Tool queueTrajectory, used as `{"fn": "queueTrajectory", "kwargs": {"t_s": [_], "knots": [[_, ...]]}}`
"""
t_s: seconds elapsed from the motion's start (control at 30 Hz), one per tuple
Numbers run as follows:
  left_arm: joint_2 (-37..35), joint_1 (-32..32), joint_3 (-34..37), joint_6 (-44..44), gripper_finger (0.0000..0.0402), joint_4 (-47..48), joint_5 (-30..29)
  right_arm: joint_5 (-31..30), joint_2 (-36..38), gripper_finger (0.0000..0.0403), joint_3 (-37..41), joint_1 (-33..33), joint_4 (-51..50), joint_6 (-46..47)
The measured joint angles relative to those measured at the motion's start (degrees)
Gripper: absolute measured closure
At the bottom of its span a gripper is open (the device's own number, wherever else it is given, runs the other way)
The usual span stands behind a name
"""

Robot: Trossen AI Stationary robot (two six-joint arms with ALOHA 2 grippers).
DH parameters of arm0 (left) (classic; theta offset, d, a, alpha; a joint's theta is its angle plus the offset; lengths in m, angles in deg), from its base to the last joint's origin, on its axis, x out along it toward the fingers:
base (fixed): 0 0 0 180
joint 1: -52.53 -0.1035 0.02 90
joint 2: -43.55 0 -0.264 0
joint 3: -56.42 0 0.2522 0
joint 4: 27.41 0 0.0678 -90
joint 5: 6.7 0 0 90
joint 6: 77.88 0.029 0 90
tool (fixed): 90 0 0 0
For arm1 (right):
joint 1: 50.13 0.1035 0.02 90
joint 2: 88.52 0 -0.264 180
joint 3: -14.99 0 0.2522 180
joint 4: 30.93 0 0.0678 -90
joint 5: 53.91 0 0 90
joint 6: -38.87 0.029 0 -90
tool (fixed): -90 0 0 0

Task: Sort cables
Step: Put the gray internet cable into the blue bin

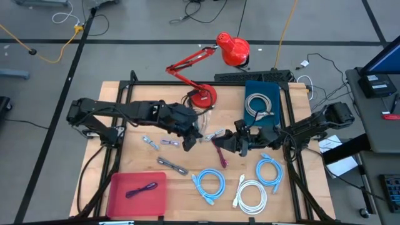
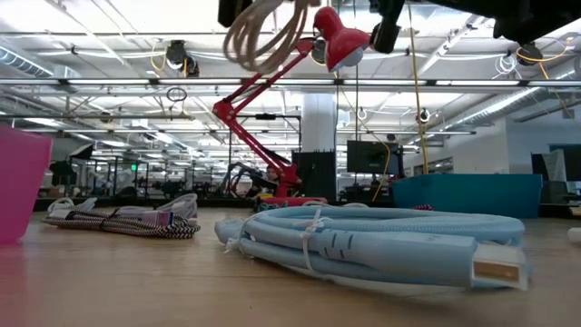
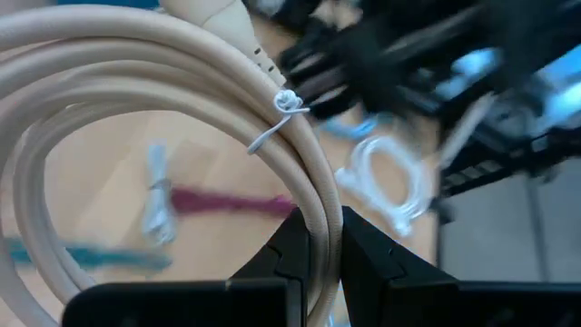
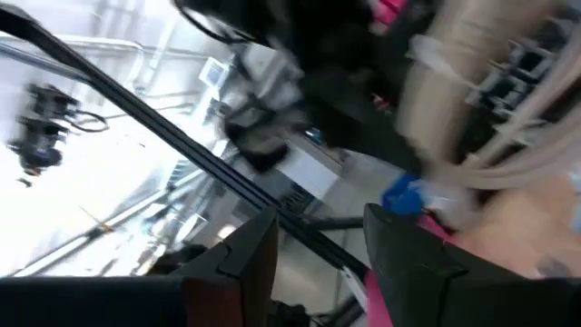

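My left gripper [image 1: 189, 139] [image 3: 318, 272] is shut on the beige cable coil [image 3: 136, 64], which hangs high above the table in the low view [image 2: 263, 32]. My right gripper [image 1: 226, 142] [image 4: 318, 245] is open close beside it at mid-table, with the blurred beige cable [image 4: 454, 82] ahead of its fingers. A maroon cable [image 1: 220, 154] lies below them. Two light-blue coils [image 1: 209, 184] [image 1: 270, 169] and a white coil [image 1: 251, 195] lie near the front edge. Short grey bundles [image 1: 150, 142] and a striped one [image 1: 172, 165] lie on the left. My left gripper pinches the beige coil's bundled strands [image 3: 320, 218] between its two fingers [image 3: 286, 250], just below a white twist tie [image 3: 283, 104]. The fingers lie across the strands. The coil is lifted clear of the table, its loop standing out beyond the fingers.
A blue bin [image 1: 250, 87] at the far right holds a pale coil [image 1: 261, 105]. A pink tray [image 1: 122, 194] at the front left holds a purple cable [image 1: 141, 189]. A red desk lamp [image 1: 203, 95] stands at the far edge, behind the grippers.
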Motion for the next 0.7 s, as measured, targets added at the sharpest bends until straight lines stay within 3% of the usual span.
{"fn": "queueTrajectory", "kwargs": {"t_s": [0.17, 0.7], "knots": [[0.6, 1.7, 0.1, -1.7, 0.0368, -3.9, 1.2, -4.1, 0.0, 0.0247, 0.0, -0.1, -1.8, -0.3], [4.4, 4.3, 0.1, -3.6, 0.0368, -10.2, 3.9, -4.5, 0.0, 0.0247, 0.0, -1.9, -1.9, 0.4]]}}
